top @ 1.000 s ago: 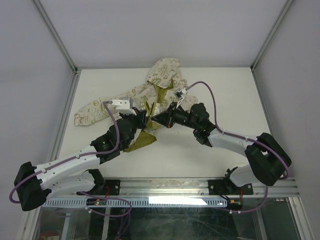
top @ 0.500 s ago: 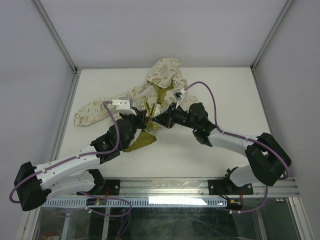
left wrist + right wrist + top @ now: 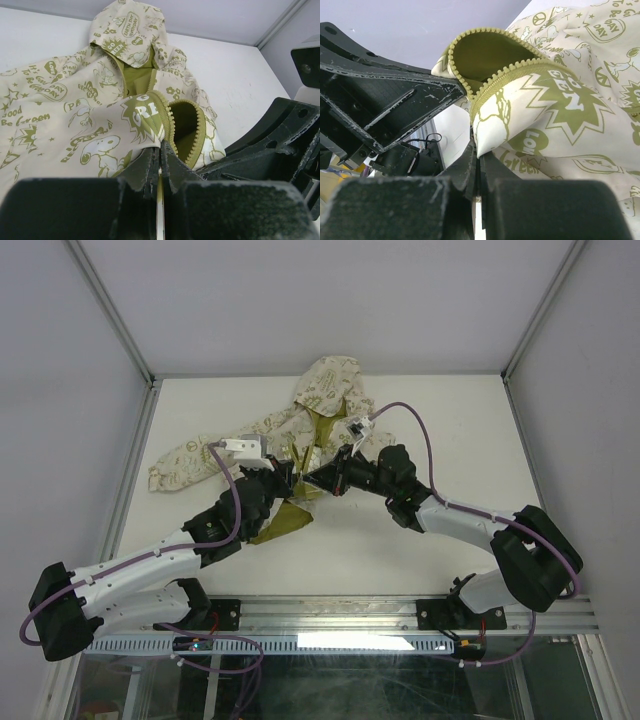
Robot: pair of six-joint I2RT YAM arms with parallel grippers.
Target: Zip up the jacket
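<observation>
Jacket [image 3: 325, 390] lay unzipped, hood toward 12 o'clock. Left gripper [image 3: 292, 478] and right gripper [image 3: 320, 478] each clamped narrow on a front edge, tips close together.

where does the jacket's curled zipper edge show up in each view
Top external: curled olive toothed zipper edge of the cream printed jacket, mid-table between left end effector and right end effector.
Left wrist: centre.
Right wrist: top centre.
Shared landmark: green starburst print beside it, wrist views only.

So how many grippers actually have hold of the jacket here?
2. The left gripper is shut on the jacket at its front zipper edge. The right gripper pinches a fabric corner just below the zipper teeth.
</observation>
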